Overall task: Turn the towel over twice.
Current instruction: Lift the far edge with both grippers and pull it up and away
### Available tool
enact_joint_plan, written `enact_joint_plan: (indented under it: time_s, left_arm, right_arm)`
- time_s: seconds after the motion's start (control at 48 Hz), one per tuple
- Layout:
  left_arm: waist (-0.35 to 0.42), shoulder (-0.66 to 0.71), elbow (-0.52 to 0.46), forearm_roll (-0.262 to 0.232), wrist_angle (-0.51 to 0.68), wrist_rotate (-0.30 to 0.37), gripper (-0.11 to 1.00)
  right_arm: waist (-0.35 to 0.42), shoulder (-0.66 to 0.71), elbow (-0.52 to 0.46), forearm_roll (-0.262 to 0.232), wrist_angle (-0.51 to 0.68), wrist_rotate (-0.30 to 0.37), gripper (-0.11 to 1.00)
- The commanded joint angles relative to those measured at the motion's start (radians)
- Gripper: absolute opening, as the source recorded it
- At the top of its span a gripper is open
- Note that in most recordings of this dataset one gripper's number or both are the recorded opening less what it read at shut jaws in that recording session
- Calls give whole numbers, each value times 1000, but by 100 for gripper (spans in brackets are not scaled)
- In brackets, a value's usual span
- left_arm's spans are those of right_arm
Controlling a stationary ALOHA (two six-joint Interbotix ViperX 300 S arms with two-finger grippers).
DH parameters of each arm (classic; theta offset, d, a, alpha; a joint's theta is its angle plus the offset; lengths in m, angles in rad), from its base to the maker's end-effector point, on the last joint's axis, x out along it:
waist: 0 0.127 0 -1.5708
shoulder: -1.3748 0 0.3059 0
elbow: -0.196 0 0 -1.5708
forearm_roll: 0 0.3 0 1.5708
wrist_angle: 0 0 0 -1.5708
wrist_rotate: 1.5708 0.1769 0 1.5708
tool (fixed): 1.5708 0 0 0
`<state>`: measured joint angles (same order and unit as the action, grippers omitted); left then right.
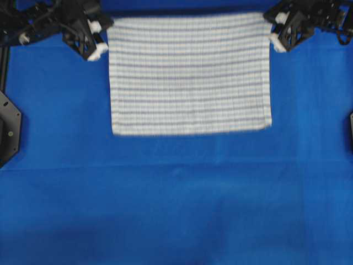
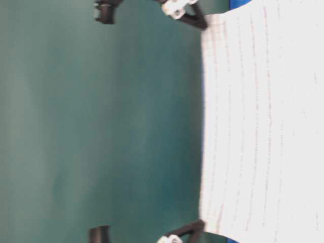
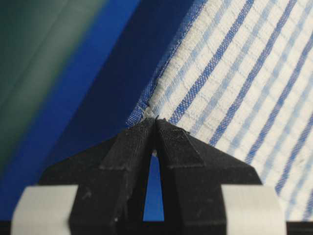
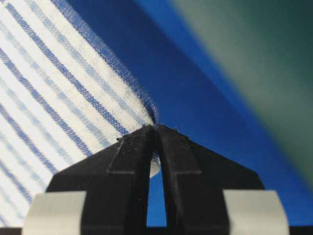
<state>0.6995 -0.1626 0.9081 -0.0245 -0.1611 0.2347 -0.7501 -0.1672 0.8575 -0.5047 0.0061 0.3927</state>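
Towel [image 1: 190, 74]: woven cloth, matt; table cover [image 1: 176, 199]: smooth blue cloth; tools: matt black plastic

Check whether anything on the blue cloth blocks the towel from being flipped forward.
Nothing visible does. The left gripper and right gripper each pinch a far corner of the towel, and the blue cloth ahead lies bare.
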Motion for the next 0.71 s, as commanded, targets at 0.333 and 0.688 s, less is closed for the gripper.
enact_joint_plan:
  time_s: [0.333, 0.688]
  left_arm:
    - [35, -140, -124, 0, 15, 107, 2]
    - [35, -295, -190, 0, 69, 152, 2]
  right_arm:
    - [-15, -155, -152, -84, 121, -2, 7]
    - [-12, -285, -187, -98, 170, -2, 8]
